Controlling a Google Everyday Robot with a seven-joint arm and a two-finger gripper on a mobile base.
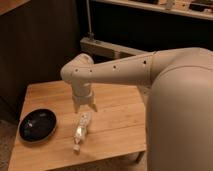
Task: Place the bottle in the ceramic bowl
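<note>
The bottle (81,129) lies on its side on the wooden table (117,112), clear with a pale label, its white cap toward the front edge. My gripper (84,108) points straight down well above the bottle, fingers spread and nothing between them. The ceramic bowl (38,124), shallow, glossy black and holding nothing, sits at the table's left side, a short way left of the bottle.
My pale arm (125,70) reaches in from the right and its bulky body (182,115) covers the table's right end. Dark cabinets and a grey metal frame (102,47) stand behind the table. The table's front edge runs just below the bottle's cap.
</note>
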